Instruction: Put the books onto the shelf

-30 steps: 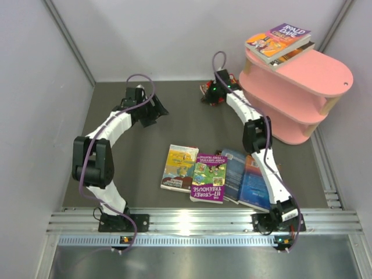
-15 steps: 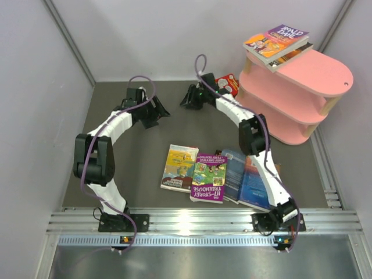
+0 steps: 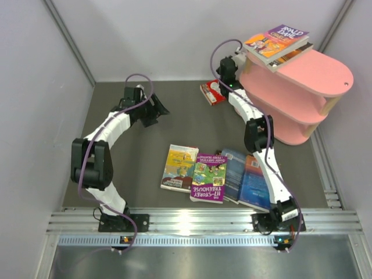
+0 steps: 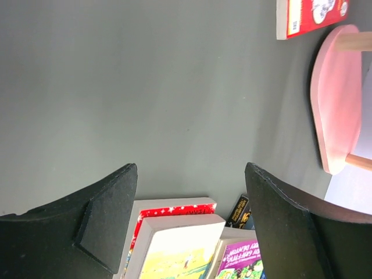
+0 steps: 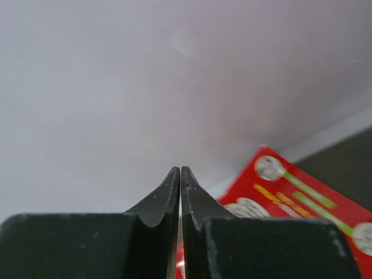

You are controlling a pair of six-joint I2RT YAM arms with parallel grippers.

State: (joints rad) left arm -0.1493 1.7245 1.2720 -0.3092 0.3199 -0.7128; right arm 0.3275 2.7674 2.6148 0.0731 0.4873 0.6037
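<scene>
The pink shelf (image 3: 325,75) stands at the back right with a purple Roald Dahl book (image 3: 279,38) stacked on another book (image 3: 293,56) on its top board. A red book (image 3: 213,92) lies on the table by the shelf's left end. My right gripper (image 3: 225,67) hangs just above it, by the shelf's left post. In the right wrist view it (image 5: 180,174) is shut with nothing between its fingers, and the red book (image 5: 290,200) shows below. My left gripper (image 3: 156,109) is open over bare table. A yellow book (image 3: 180,167), the Treehouse book (image 3: 208,177) and two blue books (image 3: 244,179) lie near the front.
Grey walls close in the table at the back and both sides. A metal rail (image 3: 192,221) runs along the front edge. The left wrist view shows the shelf's bottom board (image 4: 334,99), the red book (image 4: 311,14) and the yellow book (image 4: 180,256) between my open fingers.
My right gripper swung left off the red book, then came back up by the shelf's left end and shut. The red book shifted slightly. The left arm barely moved.
</scene>
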